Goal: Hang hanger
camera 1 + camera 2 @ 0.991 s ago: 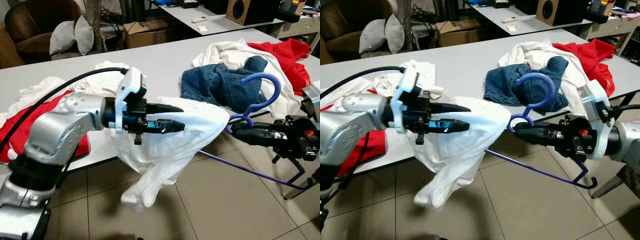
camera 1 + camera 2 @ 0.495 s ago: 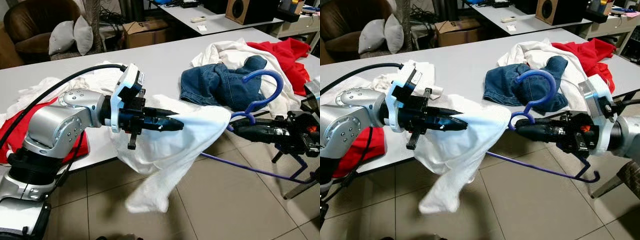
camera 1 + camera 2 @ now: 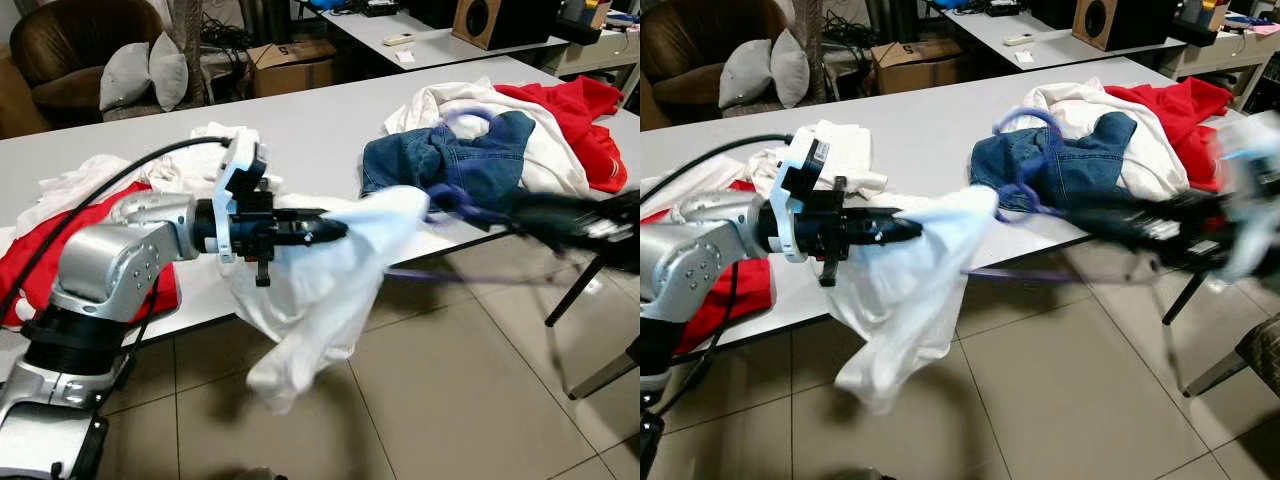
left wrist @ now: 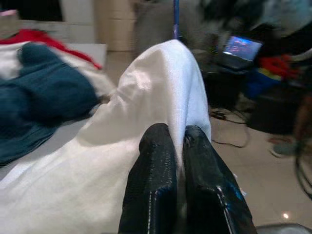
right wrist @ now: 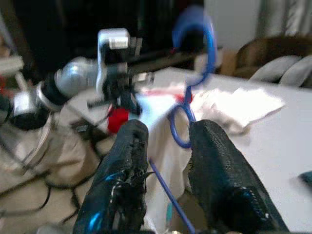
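Note:
My left gripper (image 3: 335, 230) is shut on a fold of a white garment (image 3: 320, 300), holding it out past the table's front edge so that it hangs toward the floor. In the left wrist view the fingers (image 4: 156, 161) pinch the cloth (image 4: 146, 97) tightly. My right gripper (image 3: 1120, 222) is blurred with motion and is open, having let go of a blue hanger (image 5: 183, 122). The hanger's hook (image 3: 1025, 125) stands over the jeans. Its lower bar (image 3: 440, 273) reaches toward the garment's right edge.
The grey table (image 3: 310, 120) carries blue jeans (image 3: 450, 165), a red garment (image 3: 580, 110) and white cloth at the right, and red cloth (image 3: 30, 270) at the left. A cardboard box (image 3: 290, 65), an armchair with cushions (image 3: 140, 70) and a speaker (image 3: 490, 20) stand behind. Tiled floor lies in front.
My right arm has swung quickly right and up, away from the hanger, now blurred, and the hook has risen over the jeans. The left gripper has drawn the garment slightly left.

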Available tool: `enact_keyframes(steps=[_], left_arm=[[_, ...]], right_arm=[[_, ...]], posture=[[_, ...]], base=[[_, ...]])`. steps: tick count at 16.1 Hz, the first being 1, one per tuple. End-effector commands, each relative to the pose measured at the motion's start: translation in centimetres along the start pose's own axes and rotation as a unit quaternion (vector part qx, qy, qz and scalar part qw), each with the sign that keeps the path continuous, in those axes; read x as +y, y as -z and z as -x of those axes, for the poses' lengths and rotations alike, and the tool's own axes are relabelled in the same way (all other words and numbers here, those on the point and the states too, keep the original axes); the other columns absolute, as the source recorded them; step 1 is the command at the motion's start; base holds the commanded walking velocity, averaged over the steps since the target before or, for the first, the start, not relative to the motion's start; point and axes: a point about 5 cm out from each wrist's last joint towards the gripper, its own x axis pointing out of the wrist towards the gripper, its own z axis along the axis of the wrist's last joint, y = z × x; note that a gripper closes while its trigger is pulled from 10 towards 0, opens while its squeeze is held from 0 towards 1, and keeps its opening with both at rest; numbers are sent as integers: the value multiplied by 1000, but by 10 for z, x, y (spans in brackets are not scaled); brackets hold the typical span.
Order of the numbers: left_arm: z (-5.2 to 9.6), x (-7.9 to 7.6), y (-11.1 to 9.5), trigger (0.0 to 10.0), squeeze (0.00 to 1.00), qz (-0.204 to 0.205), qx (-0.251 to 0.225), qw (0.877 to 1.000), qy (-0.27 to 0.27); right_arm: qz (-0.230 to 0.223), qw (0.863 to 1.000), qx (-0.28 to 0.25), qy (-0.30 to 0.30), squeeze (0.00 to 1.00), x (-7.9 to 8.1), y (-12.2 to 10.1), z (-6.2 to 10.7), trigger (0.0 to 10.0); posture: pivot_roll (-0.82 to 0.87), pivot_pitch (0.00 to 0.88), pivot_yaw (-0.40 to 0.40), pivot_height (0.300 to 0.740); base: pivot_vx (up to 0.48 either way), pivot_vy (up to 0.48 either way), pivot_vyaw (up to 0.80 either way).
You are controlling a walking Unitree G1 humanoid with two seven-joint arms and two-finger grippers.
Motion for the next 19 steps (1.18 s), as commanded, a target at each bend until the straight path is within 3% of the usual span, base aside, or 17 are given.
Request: enact_keyframes(steps=[1, 4, 6, 8, 9, 12, 14, 19], left_arm=[[4, 5, -1, 0, 0, -11, -2, 999, -31], [11, 22, 10, 0, 0, -16, 3, 992, -127], [10, 30, -2, 0, 0, -30, -30, 983, -177], [8, 31, -14, 0, 0, -34, -64, 980, -185], [5, 30, -26, 0, 0, -37, -94, 978, -184], [-2, 20, -48, 0, 0, -39, -145, 977, -149], [-9, 16, -51, 0, 0, -40, -143, 979, -138], [-25, 9, -46, 0, 0, -40, -129, 983, -126]], right_arm=[[20, 999, -25, 8, 1000, 3, -14, 8, 10000], [32, 994, -105, 9, 1000, 19, -38, 22, 10000], [10, 999, -43, 12, 1000, 28, -9, 3, 10000], [-15, 999, -13, 38, 1000, 26, 16, -9, 10000], [-34, 996, 14, 78, 1000, 20, 43, -23, 10000], [-118, 972, -5, 202, 1000, -5, 99, -49, 10000], [-163, 960, -40, 226, 1000, -15, 118, -62, 10000], [-247, 956, -108, 113, 1000, -11, 123, -88, 10000]], posture=[[-82, 0, 83, 740], [-94, 0, 95, 740], [-100, 0, 97, 740], [-100, 0, 96, 740], [-98, 0, 94, 740], [-85, 0, 87, 740], [-78, 0, 85, 740], [-60, 0, 67, 740]], base=[[0, 0, 0], [0, 0, 0], [0, 0, 0], [0, 0, 0], [0, 0, 0], [0, 0, 0], [0, 0, 0], [0, 0, 0]])
